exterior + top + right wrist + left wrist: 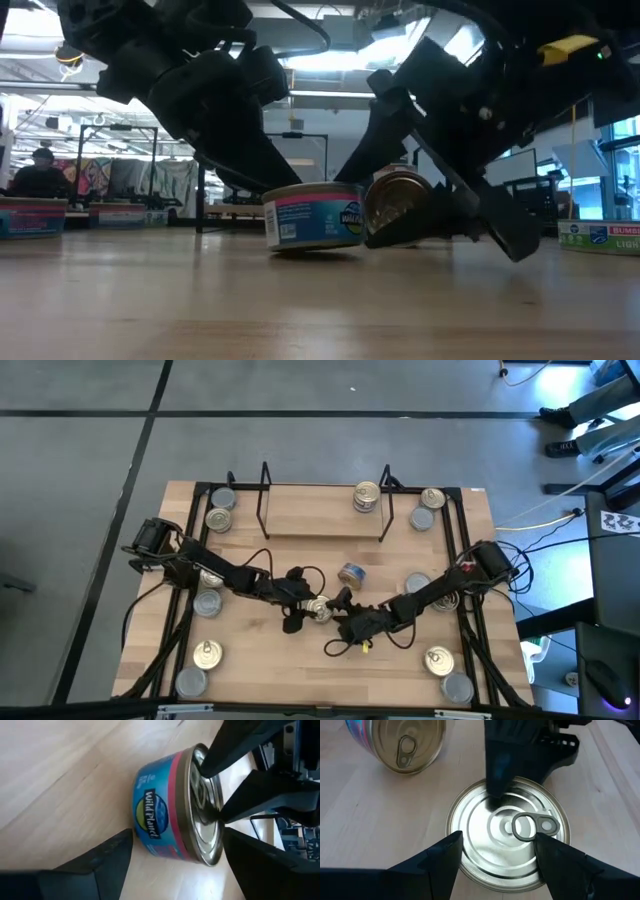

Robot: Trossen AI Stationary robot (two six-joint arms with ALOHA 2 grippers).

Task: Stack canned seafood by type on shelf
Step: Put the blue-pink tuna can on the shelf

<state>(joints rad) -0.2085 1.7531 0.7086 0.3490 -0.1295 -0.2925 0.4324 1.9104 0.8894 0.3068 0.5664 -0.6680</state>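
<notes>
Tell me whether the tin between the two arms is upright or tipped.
Upright. The tin sits flat on the table, its pull-tab lid facing up. Beside it, another tin lies tipped on its side.

Even overhead light; bright ceiling lamps (330, 60) glare behind silhouetted arms in the low view; the tin lid (507, 835) reflects softly; the foreground fingers (440, 865) are blurred.

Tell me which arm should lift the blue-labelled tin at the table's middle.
Left, probably. The left hand hangs over the blue-labelled tin, fingers open on either side of its lid. The right hand faces the tin's side, with the left arm's fingers in its way.
</notes>
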